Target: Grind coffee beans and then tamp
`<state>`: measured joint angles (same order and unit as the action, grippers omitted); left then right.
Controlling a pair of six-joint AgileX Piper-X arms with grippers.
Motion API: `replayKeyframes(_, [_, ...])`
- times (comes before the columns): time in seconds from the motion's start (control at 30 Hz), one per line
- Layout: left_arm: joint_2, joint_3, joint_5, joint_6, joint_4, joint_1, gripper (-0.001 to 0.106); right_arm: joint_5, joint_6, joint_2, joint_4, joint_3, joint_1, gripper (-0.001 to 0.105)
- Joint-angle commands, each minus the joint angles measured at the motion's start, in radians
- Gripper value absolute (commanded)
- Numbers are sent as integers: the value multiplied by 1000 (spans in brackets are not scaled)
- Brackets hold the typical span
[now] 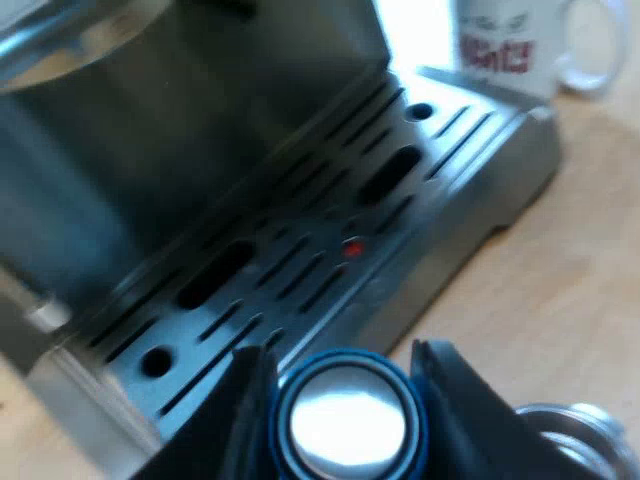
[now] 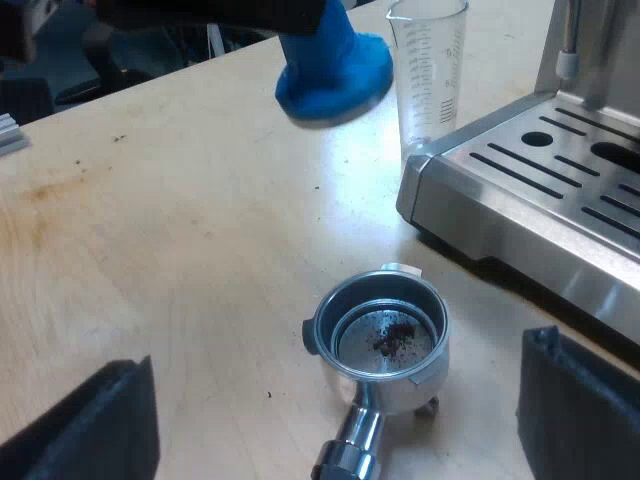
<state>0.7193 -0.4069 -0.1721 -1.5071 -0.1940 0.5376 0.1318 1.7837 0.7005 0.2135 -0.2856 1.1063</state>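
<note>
Left wrist view: your left claw (image 1: 343, 385) is clamped on the blue tamper (image 1: 348, 420), held off the surface (image 2: 170, 230) near the measuring glass (image 2: 430, 75) and the espresso machine (image 2: 540, 190). The holder (image 2: 385, 335) rests loose on the surface beside the machine, with only a few grounds inside it. Your right claw (image 2: 335, 390) hangs over it, fingers wide apart. Steady the holder with the right claw, then bring the tamper level over it and press straight down; a tilted entry would likely catch the rim.
</note>
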Motion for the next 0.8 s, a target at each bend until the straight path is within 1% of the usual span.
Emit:
replayKeyframes(0.03, [-10, -9, -4, -15, -11, -37, 0, -11, 15, -5, 15, -3, -5, 82])
replayKeyframes(0.13, [-10, -1, -4, -15, -24, -63, 0, -11, 15, -5, 15, -3, -5, 82])
replayKeyframes(0.27, [-10, 43, -4, -15, -24, -104, 0, -11, 15, -5, 15, -3, -5, 82])
replayKeyframes(0.37, [-10, 72, -4, -15, -24, -120, 0, -11, 15, -5, 13, -3, -5, 82])
replayKeyframes(0.6, [-5, 129, -4, -15, -17, -120, 0, -11, 15, -5, -18, -3, -5, 82])
replayKeyframes(0.8, [75, 140, -4, -15, 15, -120, 0, -13, 7, -5, -38, -3, -5, 82])
